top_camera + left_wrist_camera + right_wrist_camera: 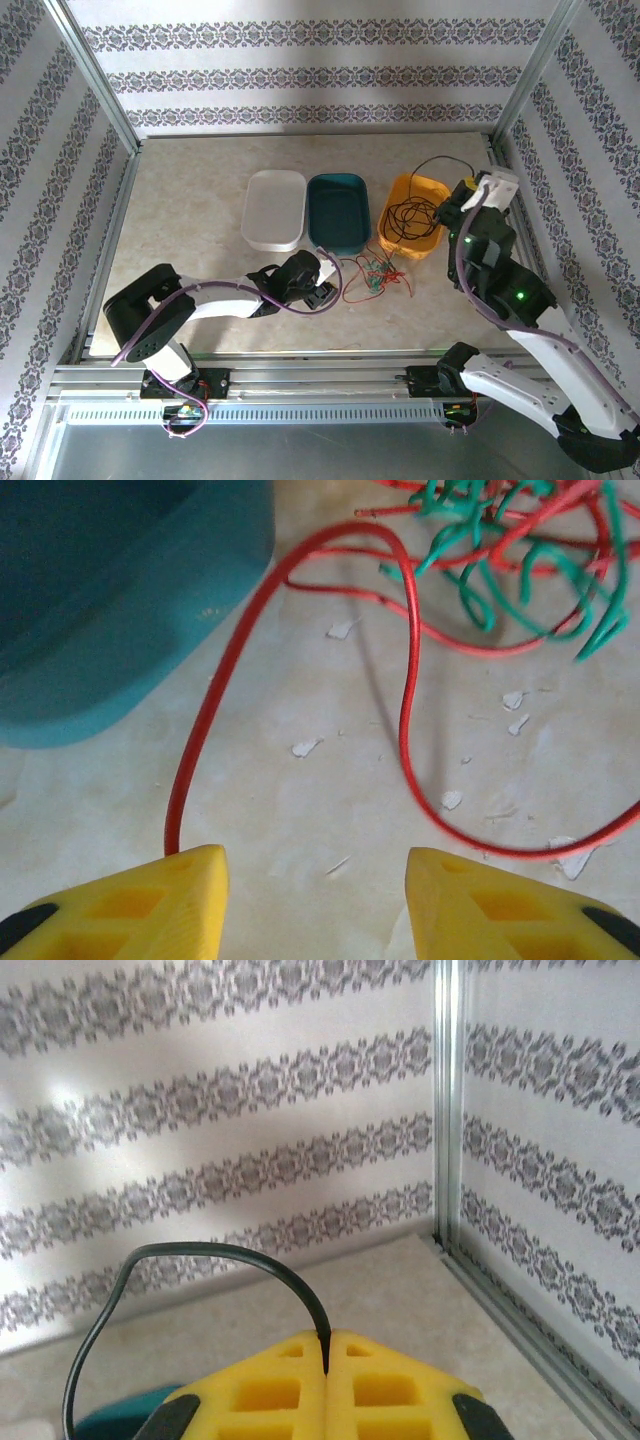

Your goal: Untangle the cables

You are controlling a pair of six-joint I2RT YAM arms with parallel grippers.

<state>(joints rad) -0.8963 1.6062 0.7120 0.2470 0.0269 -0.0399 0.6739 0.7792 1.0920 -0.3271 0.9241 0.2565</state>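
Upper centre of the top view: a white tray (pixel 274 209), a teal tray (pixel 338 212) and an orange tray (pixel 412 215) stand side by side. The orange one holds coiled black cable (pixel 405 218). The right tool (pixel 326 1338) is closed, pinching a strand of it that arches up-left. On the counter (pixel 200 220) below the teal tray, the red and green cables (pixel 375 275) lie tangled, spread left-right. The left tool (pixel 315 880) stands half-open beside them, gripping nothing.

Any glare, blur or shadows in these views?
Top external: even light, sharp. Left wrist: thin red cable casts a soft shadow on the marbled tabletop; red-and-green wire tangle slightly blurred. Right wrist: pale glare on the patterned back wall.
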